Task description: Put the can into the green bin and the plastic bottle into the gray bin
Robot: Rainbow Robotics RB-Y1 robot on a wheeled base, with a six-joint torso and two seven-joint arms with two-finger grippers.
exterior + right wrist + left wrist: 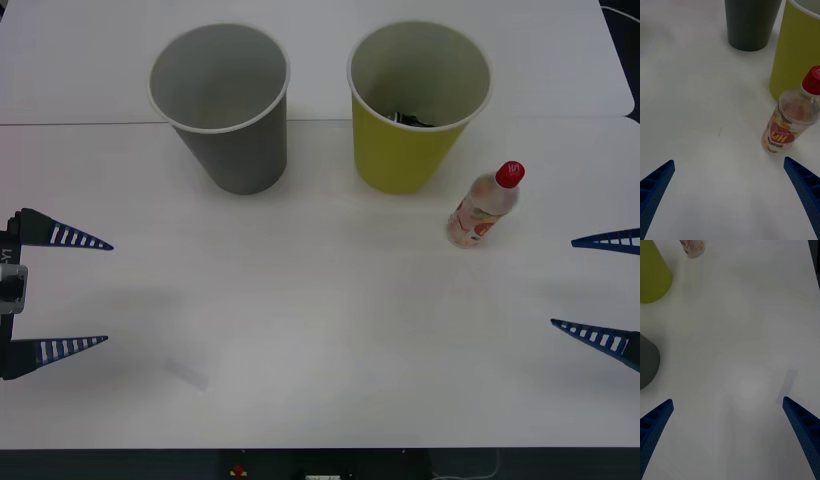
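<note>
The plastic bottle (485,207) stands on the desk (320,340) at four o'clock of the green bin (410,105); its label reads "HP". Something dark inside that bin is indistinct. The gray bin (225,105) stands at nine o'clock. Left end effector (75,293) and right end effector (600,288) are released, partly cut off.

white table (320,350) bears gray bin (225,140), green bin (400,150), plastic bottle (485,208).

Gray bin (222,105), yellow-green bin (408,150), red-capped clear bottle (484,207) with orange-red label, white table (320,340).
</note>
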